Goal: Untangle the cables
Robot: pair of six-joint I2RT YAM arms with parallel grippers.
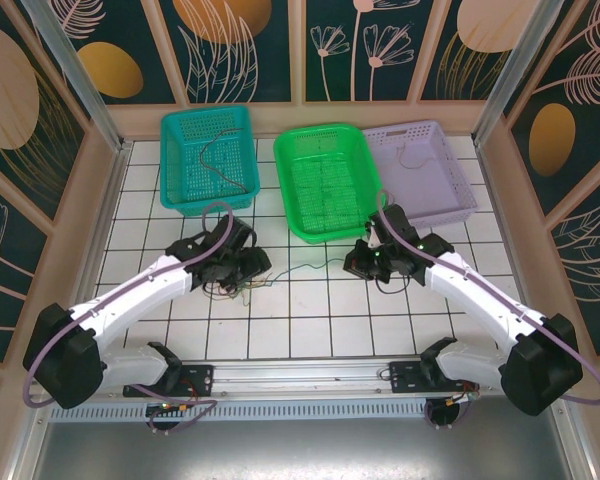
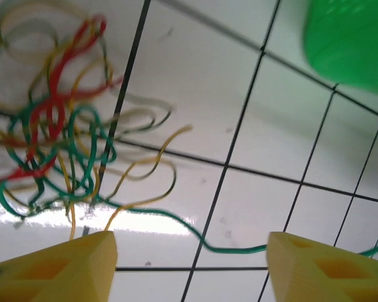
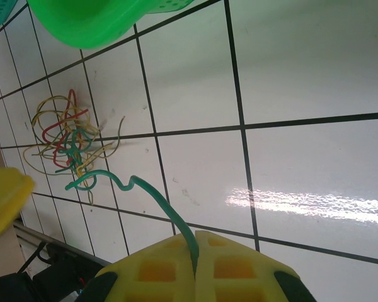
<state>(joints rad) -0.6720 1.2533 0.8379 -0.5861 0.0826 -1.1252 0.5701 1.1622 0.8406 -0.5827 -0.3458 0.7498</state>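
Note:
A tangle of red, green and yellow cables (image 1: 235, 288) lies on the white tiled table, just below my left gripper (image 1: 242, 275). In the left wrist view the tangle (image 2: 50, 126) sits at the upper left, and my left gripper (image 2: 192, 264) stands open with nothing held. A green cable (image 2: 176, 220) runs out of the tangle and across the tile between the fingertips. My right gripper (image 3: 195, 251) is shut on the far end of that green cable (image 3: 151, 195), which curves back to the tangle (image 3: 69, 135). From above, the right gripper (image 1: 355, 262) sits right of the green cable (image 1: 300, 270).
Three baskets stand at the back: teal (image 1: 170, 160) with a dark cable (image 1: 215, 155) inside, green (image 1: 285, 180), and purple (image 1: 460, 180) with a thin cable (image 1: 412, 150). The green basket's near corner lies close to the right gripper. Patterned walls enclose the table.

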